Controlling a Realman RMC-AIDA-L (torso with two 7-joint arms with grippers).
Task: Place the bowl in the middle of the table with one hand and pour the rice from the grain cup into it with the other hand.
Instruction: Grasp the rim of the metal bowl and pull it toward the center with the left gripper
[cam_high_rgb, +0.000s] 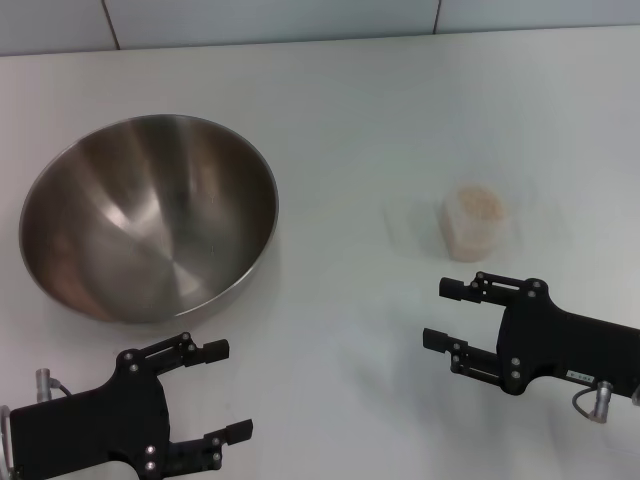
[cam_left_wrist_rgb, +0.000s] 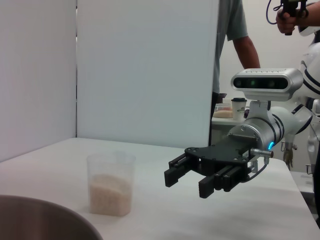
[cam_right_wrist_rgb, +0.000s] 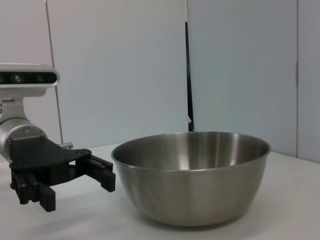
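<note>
Left gripper (cam_high_rgb: 215, 392), jaws apart at lower left, sits just below the steel mixing bowl (cam_high_rgb: 150, 215), while the right gripper (cam_high_rgb: 448, 313), also open, sits under the grain cup (cam_high_rgb: 475, 222) of rice (cam_high_rgb: 477, 204) at right on the white surface (cam_high_rgb: 350, 120).

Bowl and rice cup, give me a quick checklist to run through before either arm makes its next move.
1. Left gripper open and free to take the bowl: ok, holding nothing, just short of the rim.
2. Right gripper open: ok, empty, near the grain cup but not touching it.
3. Bowl upright and empty: ok.
4. Bowl in the middle of the table: not ok, it sits toward the robot's left.
5. Grain cup upright with the rice inside: ok, none spilled.
6. Path between bowl and cup free of other things: ok.
</note>
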